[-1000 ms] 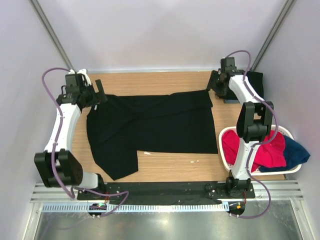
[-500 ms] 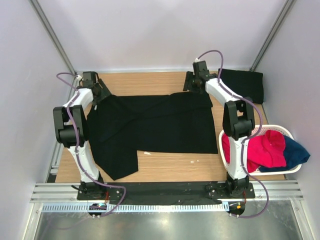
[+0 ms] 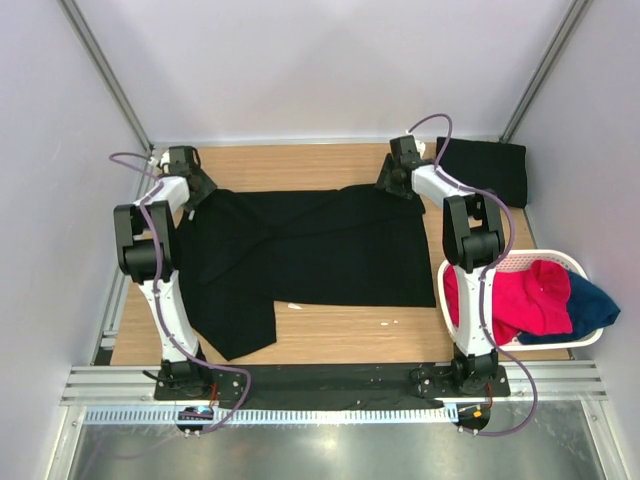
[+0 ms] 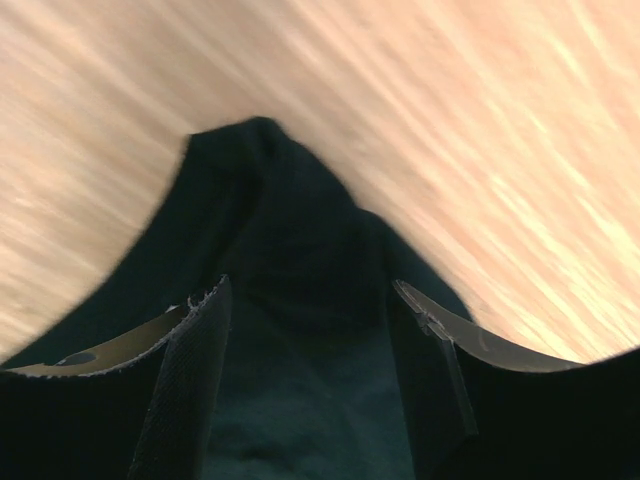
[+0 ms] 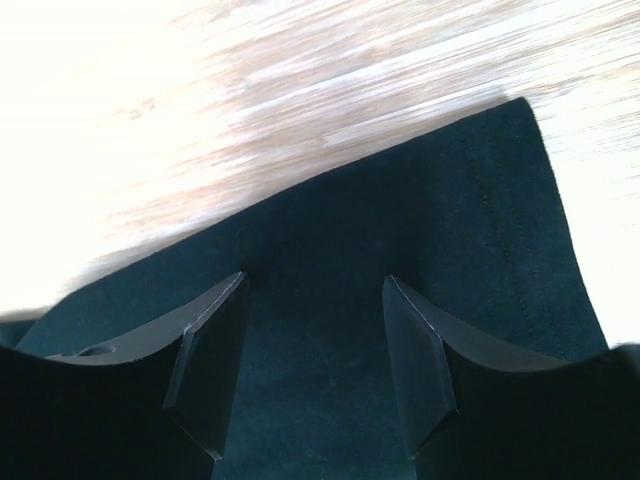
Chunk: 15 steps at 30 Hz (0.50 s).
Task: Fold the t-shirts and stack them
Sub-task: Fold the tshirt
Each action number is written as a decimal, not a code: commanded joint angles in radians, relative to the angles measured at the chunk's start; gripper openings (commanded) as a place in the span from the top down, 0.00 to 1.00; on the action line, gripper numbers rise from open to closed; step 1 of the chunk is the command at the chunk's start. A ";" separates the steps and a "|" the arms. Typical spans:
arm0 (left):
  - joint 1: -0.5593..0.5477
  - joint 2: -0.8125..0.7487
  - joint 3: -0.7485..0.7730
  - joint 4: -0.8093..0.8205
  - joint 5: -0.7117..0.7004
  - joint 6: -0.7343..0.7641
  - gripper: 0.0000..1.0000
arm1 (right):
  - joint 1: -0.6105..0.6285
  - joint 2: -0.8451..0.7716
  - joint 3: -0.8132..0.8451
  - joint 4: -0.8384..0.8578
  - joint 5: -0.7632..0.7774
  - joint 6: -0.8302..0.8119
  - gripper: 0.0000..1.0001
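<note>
Black t-shirt [image 3: 300, 250] spread on the wooden surface [image 3: 330, 335], another folded t-shirt [image 3: 485, 170] at far right. Since a second ago, both arms drawn inward onto the spread shirt's far corners. Left fingers [image 4: 195, 370] apart around a cloth peak; right fingers [image 5: 210, 370] apart over the hem. Likely about to pinch.

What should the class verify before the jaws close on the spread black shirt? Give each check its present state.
1. Open left jaws: ok.
2. Open right jaws: ok.
3. Corner of spread t-shirt between left jaws: ok.
4. Its cloth between right jaws: ok.
5. Shirt free of folds: cannot tell, black on black.
6. Nearby folded t-shirt outside right jaws: ok.
</note>
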 commanded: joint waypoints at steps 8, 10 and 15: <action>0.058 0.015 0.025 -0.100 -0.119 -0.052 0.37 | -0.018 -0.060 -0.095 -0.034 0.144 0.054 0.38; 0.064 0.023 0.034 -0.109 -0.101 -0.051 0.37 | -0.020 -0.069 -0.111 -0.046 0.143 0.052 0.38; 0.071 0.054 0.094 -0.137 -0.061 -0.013 0.37 | -0.018 -0.114 -0.118 -0.043 0.109 0.012 0.38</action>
